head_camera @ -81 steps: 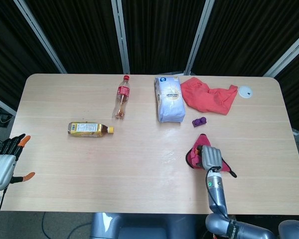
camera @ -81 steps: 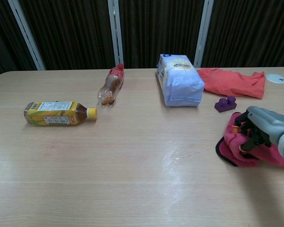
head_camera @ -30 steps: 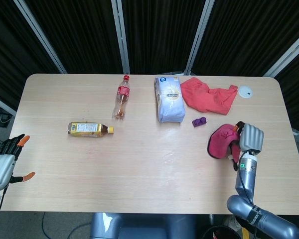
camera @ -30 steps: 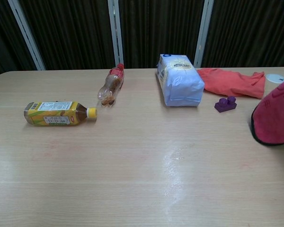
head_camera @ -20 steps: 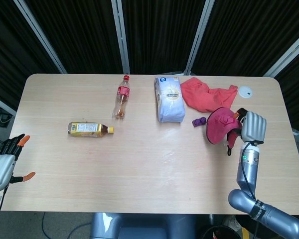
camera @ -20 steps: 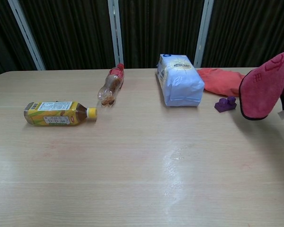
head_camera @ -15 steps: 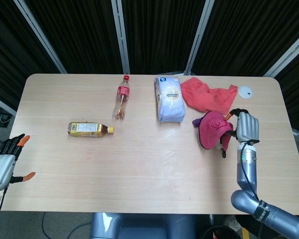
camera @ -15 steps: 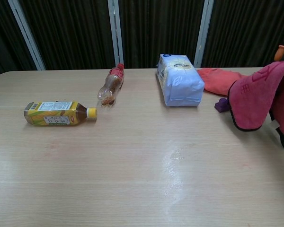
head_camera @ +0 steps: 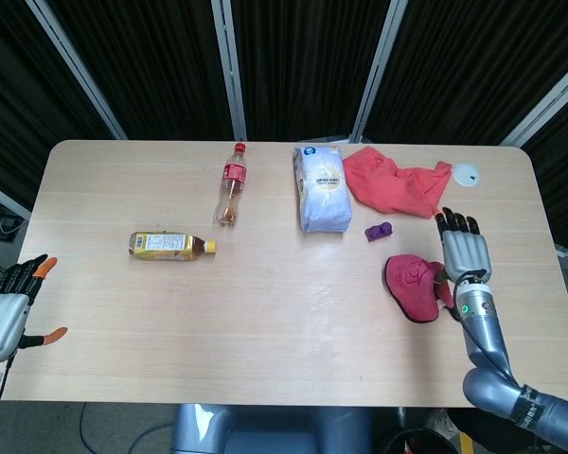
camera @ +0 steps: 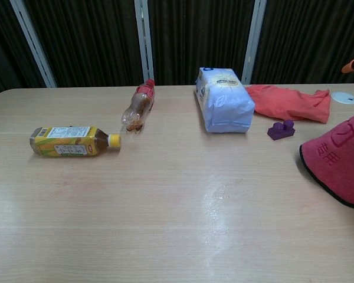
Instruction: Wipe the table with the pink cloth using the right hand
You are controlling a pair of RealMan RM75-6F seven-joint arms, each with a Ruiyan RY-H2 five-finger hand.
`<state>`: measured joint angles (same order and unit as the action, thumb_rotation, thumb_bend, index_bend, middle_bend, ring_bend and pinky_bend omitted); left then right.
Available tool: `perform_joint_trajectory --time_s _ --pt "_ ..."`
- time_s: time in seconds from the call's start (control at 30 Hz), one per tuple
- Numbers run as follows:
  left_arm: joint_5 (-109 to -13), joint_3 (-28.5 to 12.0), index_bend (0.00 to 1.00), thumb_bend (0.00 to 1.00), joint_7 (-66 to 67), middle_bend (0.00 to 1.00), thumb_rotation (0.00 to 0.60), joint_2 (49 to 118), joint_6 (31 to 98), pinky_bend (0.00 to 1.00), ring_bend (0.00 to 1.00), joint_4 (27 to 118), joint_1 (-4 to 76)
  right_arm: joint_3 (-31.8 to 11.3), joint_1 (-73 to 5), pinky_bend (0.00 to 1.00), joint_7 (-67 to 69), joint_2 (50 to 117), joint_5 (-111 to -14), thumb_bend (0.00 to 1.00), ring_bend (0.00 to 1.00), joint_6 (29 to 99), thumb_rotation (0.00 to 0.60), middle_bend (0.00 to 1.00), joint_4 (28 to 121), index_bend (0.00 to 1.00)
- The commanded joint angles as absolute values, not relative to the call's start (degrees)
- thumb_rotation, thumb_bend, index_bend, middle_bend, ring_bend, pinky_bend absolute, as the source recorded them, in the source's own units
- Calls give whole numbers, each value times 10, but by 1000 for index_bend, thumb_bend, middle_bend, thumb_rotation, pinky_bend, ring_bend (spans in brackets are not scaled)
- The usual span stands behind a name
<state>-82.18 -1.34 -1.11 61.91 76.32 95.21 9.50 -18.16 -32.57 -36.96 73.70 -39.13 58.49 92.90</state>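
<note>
Head view: the pink cloth (head_camera: pixel 413 286) is seen in the air above the counter (head_camera: pixel 265 331) toward its right edge.
Right hand (head_camera: pixel 462 253): spread flat, fingers apart, beside the cloth; whether it is touched cannot be told.
Left hand (head_camera: pixel 9 307): held empty and spread off the left edge, kept clear.
Likely reason: cloth being laid down for wiping.

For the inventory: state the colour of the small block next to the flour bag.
Purple. The block shows best in the chest view.

Head view: high, looking steeply down over the whole surface (head_camera: pixel 265 322). Chest view: low and near, facing across it. Shared: the surface's middle.
</note>
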Motion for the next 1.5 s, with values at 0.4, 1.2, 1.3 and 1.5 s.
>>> perform_joint_trajectory --time_s 0.4,1.2,1.3,1.5 --pt "-819 -14 52 18 -12 0 600 618 761 0 0 954 95 -76 -415 0 -530 643 -240 0 0 545 600 0 1020 0" --pt "-817 -16 53 16 -25 0 600 616 761 0 0 958 95 8 -487 0 -529 602 -158 0 0 562 600 0 1091 0" --pt "-818 -16 52 18 -26 0 600 616 763 0 0 958 94 6 -435 0 -454 591 -283 0 0 613 600 0 1110 0" --pt "-822 -16 53 17 -22 0 600 619 772 0 0 957 91 44 -300 0 -294 609 -557 0 0 754 600 0 1096 0"
